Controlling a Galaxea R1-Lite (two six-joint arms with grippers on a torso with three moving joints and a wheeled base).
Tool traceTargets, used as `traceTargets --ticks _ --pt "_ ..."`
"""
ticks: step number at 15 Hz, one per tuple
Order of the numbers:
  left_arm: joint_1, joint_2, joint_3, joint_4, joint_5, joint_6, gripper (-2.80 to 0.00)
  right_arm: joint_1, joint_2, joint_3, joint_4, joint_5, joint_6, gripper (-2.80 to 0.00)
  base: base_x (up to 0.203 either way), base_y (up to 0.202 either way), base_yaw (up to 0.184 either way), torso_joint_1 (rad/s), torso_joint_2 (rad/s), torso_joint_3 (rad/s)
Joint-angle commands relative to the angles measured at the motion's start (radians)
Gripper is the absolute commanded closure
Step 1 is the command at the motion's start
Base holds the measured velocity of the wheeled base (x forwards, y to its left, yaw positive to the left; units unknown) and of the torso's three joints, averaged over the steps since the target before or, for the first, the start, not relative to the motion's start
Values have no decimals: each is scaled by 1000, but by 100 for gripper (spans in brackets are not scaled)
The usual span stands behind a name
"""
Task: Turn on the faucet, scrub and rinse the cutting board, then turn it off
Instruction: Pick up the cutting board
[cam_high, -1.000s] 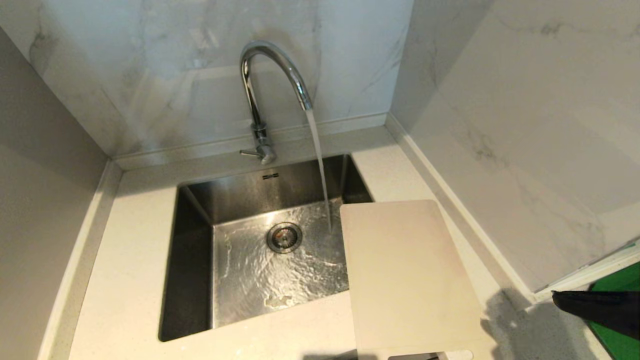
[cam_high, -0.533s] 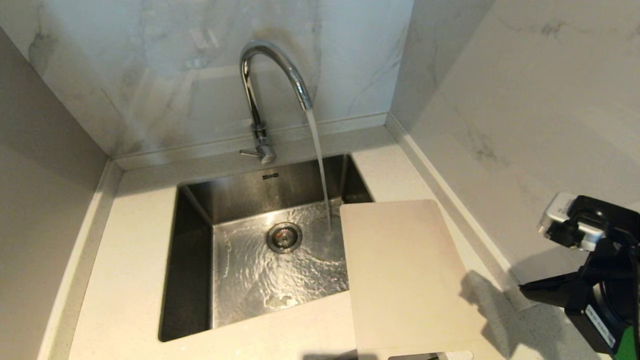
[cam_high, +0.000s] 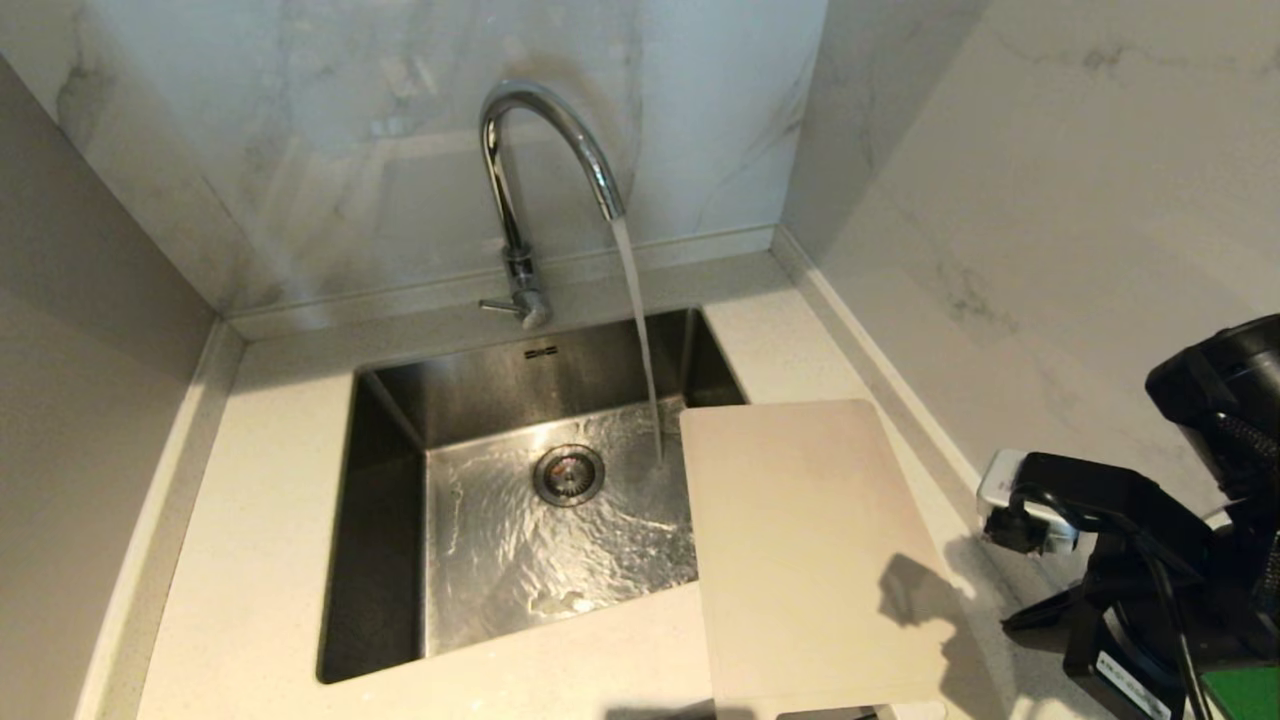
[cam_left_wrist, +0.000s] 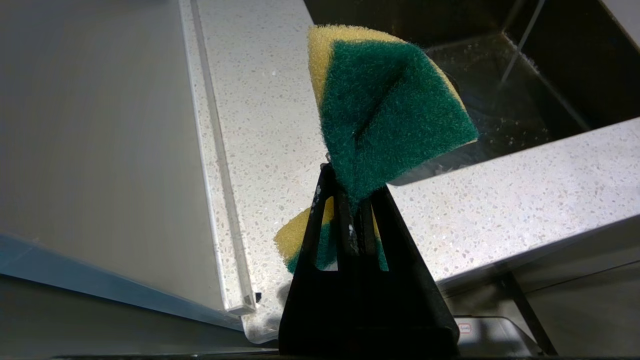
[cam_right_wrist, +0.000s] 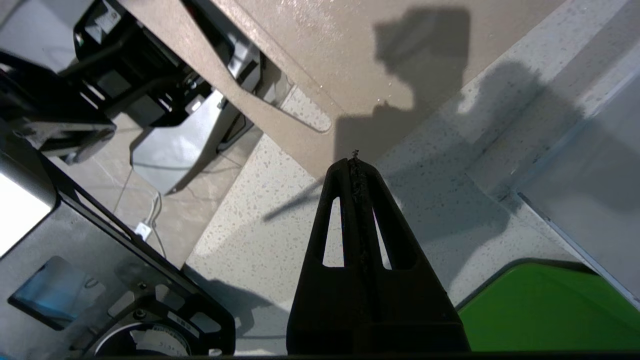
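Pinching a green-and-yellow sponge (cam_left_wrist: 390, 110), the left gripper (cam_left_wrist: 350, 200) hangs past the bench's (cam_high: 260, 560) front edge. The right gripper (cam_right_wrist: 355, 165), fingers closed and seemingly empty, hovers near the cream cutting board's (cam_high: 810, 540) slotted end; its far corner overhangs the sink (cam_high: 380, 500), beside the faucet's (cam_high: 540, 130) running stream.

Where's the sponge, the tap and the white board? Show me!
sponge (cam_left_wrist: 395, 110), left wrist view, on its green scrubby side.
faucet (cam_high: 575, 135), head view, on the arched chrome spout.
cutting board (cam_high: 800, 540), head view, on its flat middle.
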Motion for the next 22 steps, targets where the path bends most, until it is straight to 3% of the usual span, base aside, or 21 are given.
traceTargets --ticks 1,5,6,8,11,17,20,22 --pt "0 0 2 0 0 0 0 35 -5 10 18 -33 -10 0 0 0 0 0 0 0" --pt "0 0 2 0 0 0 0 83 -3 13 38 -103 -77 0 0 0 0 0 0 0" --pt "0 0 2 0 0 0 0 103 2 21 39 -112 -87 -280 0 0 0 0 0 0" --pt "0 0 3 0 0 0 0 147 20 36 40 -126 -94 -280 0 0 0 0 0 0" --pt "0 0 2 0 0 0 0 159 28 97 34 -133 -240 -280 0 0 0 0 0 0" --pt "0 0 2 0 0 0 0 260 87 239 -200 -189 -260 -280 0 0 0 0 0 0" --pt "0 0 2 0 0 0 0 267 99 270 -206 -212 -406 -280 0 0 0 0 0 0" --pt "0 0 2 0 0 0 0 270 111 271 -206 -233 -446 -280 0 0 0 0 0 0"
